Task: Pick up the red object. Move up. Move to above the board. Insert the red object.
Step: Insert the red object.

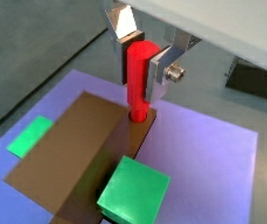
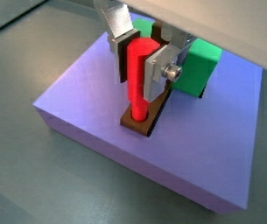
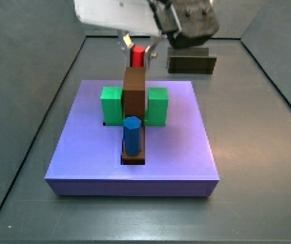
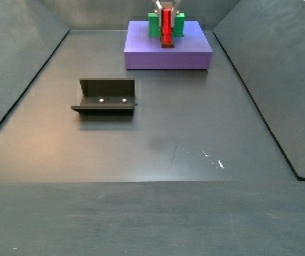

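Gripper (image 1: 143, 54) clamped on red object (image 1: 138, 80), over board (image 1: 77, 153) end. Peg upright, slim, bright red, tip touching board.

fingers (image 1: 157, 63) gripping red object (image 1: 139, 80), tip on board (image 1: 80, 153)
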Robot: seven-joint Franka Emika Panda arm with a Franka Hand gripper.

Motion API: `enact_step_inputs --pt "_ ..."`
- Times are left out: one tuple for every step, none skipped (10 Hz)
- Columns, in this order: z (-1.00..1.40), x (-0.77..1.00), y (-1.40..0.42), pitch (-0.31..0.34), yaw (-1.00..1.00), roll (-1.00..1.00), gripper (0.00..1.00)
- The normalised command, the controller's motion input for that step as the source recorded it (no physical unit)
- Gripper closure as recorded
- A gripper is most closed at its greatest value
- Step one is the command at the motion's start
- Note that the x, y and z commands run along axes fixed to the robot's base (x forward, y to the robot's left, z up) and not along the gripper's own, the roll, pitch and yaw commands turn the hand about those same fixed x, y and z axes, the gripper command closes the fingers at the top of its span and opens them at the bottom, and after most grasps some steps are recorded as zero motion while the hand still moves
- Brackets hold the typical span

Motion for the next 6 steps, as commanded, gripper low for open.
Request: enact_step_inputs --pt "-0.39 0.02 0.0 0.0 -0.11 0.0 1.0" --pt "-0.43 0.0 0.0 0.0 -0.11 0.0 1.0" --pt "-0.43 0.0 0.0 0.0 -0.11 0.0 1.0" --pt "-0.3 0.0 0.0 0.0 -0.09 0.0 1.0" --pt "0.0 0.0 0.0 0.0 0.0 -0.01 1.0" --pt "0.0 0.0 0.0 0.0 0.0 0.0 1.0"
